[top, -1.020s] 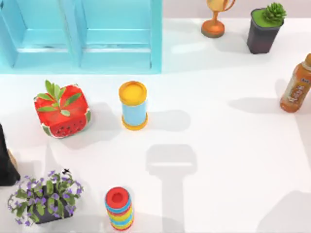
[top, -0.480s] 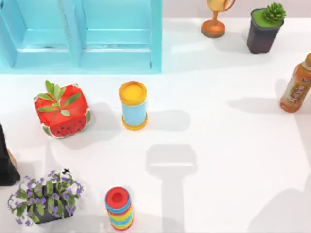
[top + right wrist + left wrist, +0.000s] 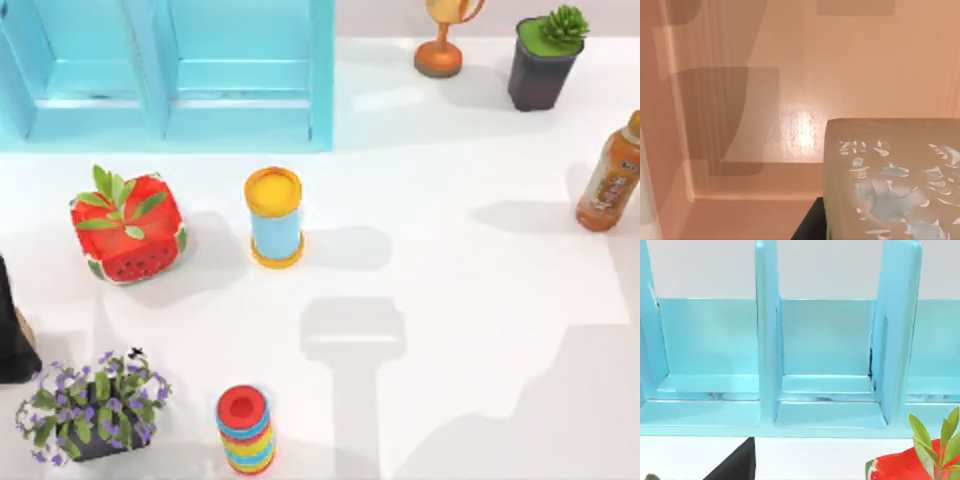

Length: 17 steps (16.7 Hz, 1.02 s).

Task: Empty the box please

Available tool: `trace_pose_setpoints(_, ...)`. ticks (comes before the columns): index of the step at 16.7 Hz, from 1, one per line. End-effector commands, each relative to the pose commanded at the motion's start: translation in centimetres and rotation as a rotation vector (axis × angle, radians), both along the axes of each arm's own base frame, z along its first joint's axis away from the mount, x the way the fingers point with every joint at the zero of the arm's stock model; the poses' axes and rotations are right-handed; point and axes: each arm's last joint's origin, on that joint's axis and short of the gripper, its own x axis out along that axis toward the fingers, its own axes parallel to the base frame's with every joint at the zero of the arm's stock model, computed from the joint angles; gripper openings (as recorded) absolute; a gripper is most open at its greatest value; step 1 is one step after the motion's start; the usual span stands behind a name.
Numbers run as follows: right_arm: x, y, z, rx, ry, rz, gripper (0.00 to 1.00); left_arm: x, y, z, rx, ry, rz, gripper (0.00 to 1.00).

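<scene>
White surface (image 3: 480, 300) w/ turquoise shelf unit (image 3: 170, 75) at back left; can't tell either gripper's state.

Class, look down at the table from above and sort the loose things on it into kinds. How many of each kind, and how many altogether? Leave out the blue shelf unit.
Potted plants: 2, the purple-flowered plant and the green succulent
Canisters: 1, yellow-lidded canister
Ring stacks: 1, ring stack
Bottles: 1, orange bottle
Trophies: 1, trophy
Watermelon cubes: 1, watermelon cube
Total: 7
</scene>
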Motion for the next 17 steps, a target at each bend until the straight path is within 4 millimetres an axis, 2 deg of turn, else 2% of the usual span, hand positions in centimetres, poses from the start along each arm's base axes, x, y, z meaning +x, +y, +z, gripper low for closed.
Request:
trace_pose_setpoints(2,-0.2,0.2,1.2,-0.007,-0.013,0.000,0.00,0.0,0.0,0.0,0.000,0.000,0.000,1.00)
trace_pose_setpoints(7,-0.1,0.2,1.1,-0.006,-0.010,0.000,0.00,0.0,0.0,0.0,0.000,0.000,0.000,1.00)
trace_pose_setpoints(10,1.0,1.8,0.8,-0.012,-0.013,0.004,0.00,0.0,0.0,0.0,0.000,0.000,0.000,1.00)
trace_pose_setpoints(12,2.3,4.3,0.3,-0.018,-0.014,0.008,0.00,0.0,0.0,0.0,0.000,0.000,0.000,1.00)
trace_pose_setpoints(14,3.7,8.1,-0.6,-0.021,-0.010,0.013,0.00,0.0,0.0,0.0,0.000,0.000,0.000,1.00)
trace_pose_setpoints(17,4.6,16.3,-2.6,-0.021,0.010,0.021,0.00,0.0,0.0,0.0,0.000,0.000,0.000,1.00)
